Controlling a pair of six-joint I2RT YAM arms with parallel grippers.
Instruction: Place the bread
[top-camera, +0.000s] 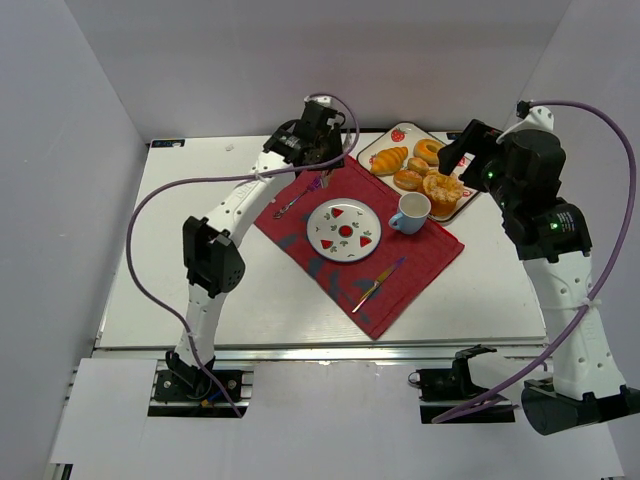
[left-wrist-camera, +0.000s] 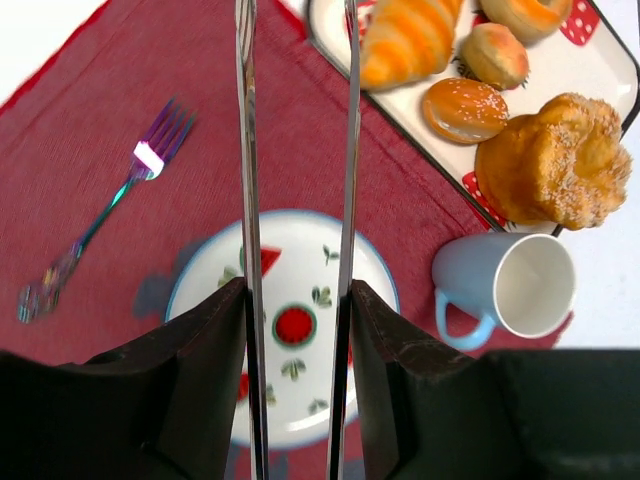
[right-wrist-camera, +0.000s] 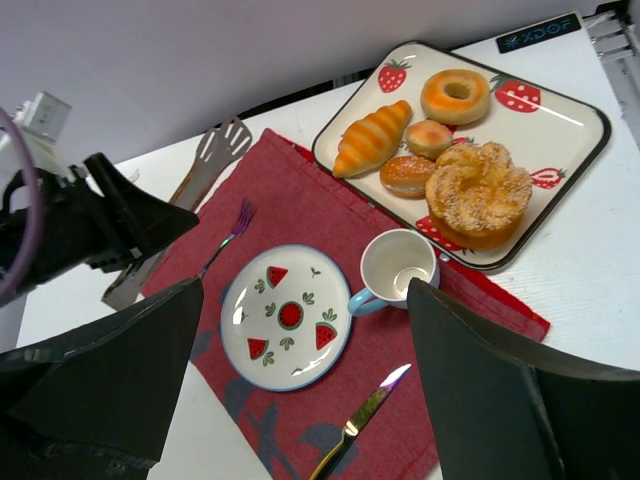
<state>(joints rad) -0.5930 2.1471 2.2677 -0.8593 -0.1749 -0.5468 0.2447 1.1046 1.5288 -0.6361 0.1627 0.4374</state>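
Bread (top-camera: 389, 159) location: on the strawberry tray (top-camera: 400, 134), at the tray end nearest the middle of the far edge. The tray sits toward the far-right corner of the surface. Bread not lifted.
Neighbours: donut (top-camera: 428, 150) just beside it on the right, small bun (top-camera: 408, 180) by its near flank. Can't tell if either touches it.
Long axis: mostly left-right, tilted. One tapered tip aims toward the left edge, the other toward the far-right corner.
Handling: likely light. Crust is glossy and ridged, so probably a bit slippery, and it may dent if squeezed hard.
Hold point: the thick middle, blades on the two long flanks, crosswise to the axis. The tapered tips would probably slip out.
Left fingers (left-wrist-camera: 225, 320): clenched on metal tongs (left-wrist-camera: 347, 150). Blades are apart with nothing between them, over the plate (left-wrist-camera: 372, 275). Bread is ahead and to the right of the blades.
Right fingers (right-wrist-camera: 150, 340): spread wide, holding nothing, above the tray's right end.
Risk: nudging the donut on approach.
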